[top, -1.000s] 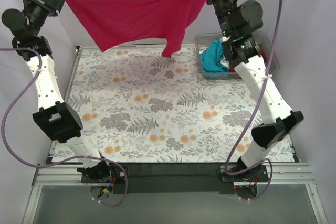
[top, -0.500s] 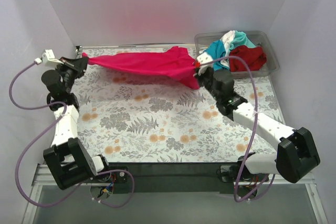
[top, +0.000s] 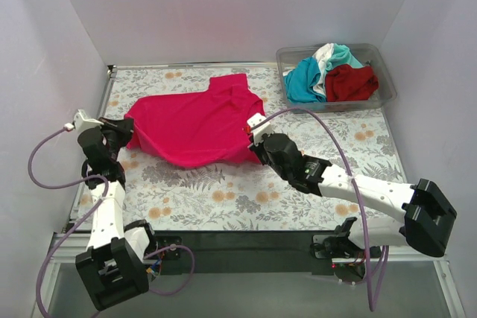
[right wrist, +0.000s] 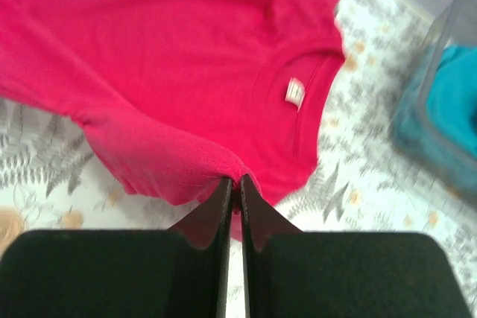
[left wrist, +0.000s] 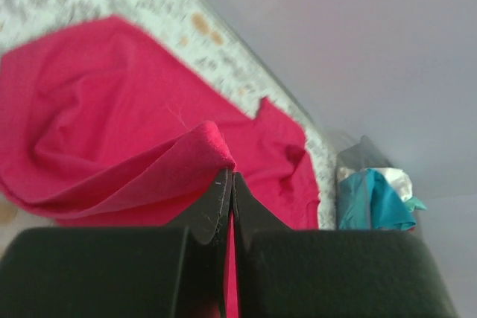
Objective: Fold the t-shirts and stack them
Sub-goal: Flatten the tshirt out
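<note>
1. Magenta-pink t-shirt (top: pixel 195 121) lay spread on the floral table (top: pixel 298 147), left of centre in the top view.
2. Left gripper (top: pixel 128 130) was clenched on a raised fold at the shirt's left edge.
3. Right gripper (top: pixel 253 138) was clamped on cloth at the shirt's right edge.
4. Teal t-shirt (top: pixel 302 81), white t-shirt (top: pixel 325 54) and dark red t-shirt (top: pixel 352 83) sat bunched together in the clear bin (top: pixel 387 83), upper right.

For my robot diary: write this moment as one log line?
pink shirt: spread on table | left claw: shut on pink shirt | right claw: shut on pink shirt
</note>
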Controlling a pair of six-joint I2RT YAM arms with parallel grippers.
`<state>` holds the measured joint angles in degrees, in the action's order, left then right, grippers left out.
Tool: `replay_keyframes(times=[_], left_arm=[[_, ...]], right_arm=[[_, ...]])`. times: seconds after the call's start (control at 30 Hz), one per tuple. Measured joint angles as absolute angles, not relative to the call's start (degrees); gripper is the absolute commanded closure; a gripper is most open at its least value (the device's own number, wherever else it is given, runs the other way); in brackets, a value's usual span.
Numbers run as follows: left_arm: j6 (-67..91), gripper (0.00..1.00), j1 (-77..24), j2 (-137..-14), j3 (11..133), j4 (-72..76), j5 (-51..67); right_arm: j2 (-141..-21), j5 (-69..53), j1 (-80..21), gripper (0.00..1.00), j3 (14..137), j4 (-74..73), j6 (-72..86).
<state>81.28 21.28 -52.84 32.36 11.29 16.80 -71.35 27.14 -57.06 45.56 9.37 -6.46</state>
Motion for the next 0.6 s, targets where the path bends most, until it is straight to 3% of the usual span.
replay_keyframes(times=[0.17, 0.2, 0.27, 0.3, 0.33, 0.37, 0.4, 0.5, 0.6], left_arm=[[82.5, 0.99, 19.9, -50.1, 27.6, 5.9, 13.3], [82.8, 0.93, 19.6, -48.3, 26.7, 4.7, 12.3], [83.1, 0.69, 19.4, -46.2, 26.4, 3.0, 11.0], [83.3, 0.42, 19.3, -45.5, 26.4, 2.9, 10.5], [83.4, 0.31, 19.2, -45.0, 26.4, 2.9, 9.9], [84.0, 0.12, 19.2, -44.7, 26.4, 2.8, 9.2], [84.2, 0.10, 19.2, -44.5, 26.5, 2.2, 8.6], [85.2, 0.10, 19.0, -44.5, 27.8, -1.3, 6.2], [85.3, 0.10, 19.0, -44.5, 30.7, -4.2, 4.3]], right_arm=[[-71.8, 28.8, -61.1, 0.99, 45.6, -2.5, 2.6], [-71.8, 28.7, -62.1, 0.99, 45.6, -4.8, 4.5], [-71.8, 28.3, -64.4, 0.99, 45.4, -9.3, 8.6], [-71.8, 27.5, -65.6, 0.99, 45.2, -11.0, 10.5], [-71.8, 26.5, -66.7, 0.99, 44.8, -13.0, 12.3], [-71.8, 24.9, -67.5, 0.98, 44.2, -14.5, 14.1], [-71.8, 22.5, -68.3, 0.85, 43.6, -15.9, 15.6], [-71.8, 16.7, -69.8, 0.58, 41.5, -19.7, 19.7], [-70.8, 14.9, -70.3, 0.44, 40.8, -23.0, 21.8]])
